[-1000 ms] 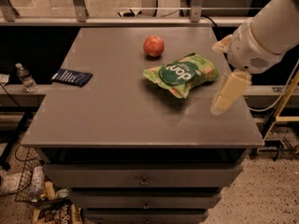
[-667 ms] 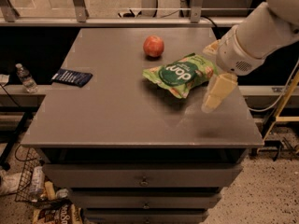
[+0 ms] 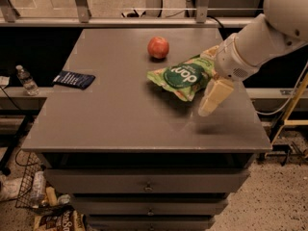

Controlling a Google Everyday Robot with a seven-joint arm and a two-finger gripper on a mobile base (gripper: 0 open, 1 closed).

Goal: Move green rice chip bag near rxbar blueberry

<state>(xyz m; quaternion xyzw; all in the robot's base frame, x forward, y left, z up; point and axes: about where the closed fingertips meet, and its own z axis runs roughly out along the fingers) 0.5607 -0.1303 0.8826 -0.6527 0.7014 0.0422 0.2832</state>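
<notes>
- The apple [image 3: 158,47], red-orange, sits toward the far side of the grey table [image 3: 134,124], roughly midway across it.
- The bag [image 3: 182,76], a crinkly light-green pouch with a dark green round logo and white lettering, lies flat on the table. It is just to the right of the apple and a little nearer the camera, close to it but not touching.
- The gripper [image 3: 204,84] is at the end of the bag that points away from the apple, to the apple's right and nearer the camera.
- Its claw is released and spread wide. One tan finger [image 3: 214,94] angles down toward the table on the camera side of the bag. The other shows at the bag's far upper corner, so the bag's right end lies between them, unclamped.
- The white arm [image 3: 260,37] reaches in from the upper right, well to the right of the apple.
- The bar [image 3: 73,79], a flat dark navy wrapper, lies well to the left of the apple and nearer the camera, by the table's left edge.
- A water bottle [image 3: 26,80] stands off the table, further left of the apple than the bar.
</notes>
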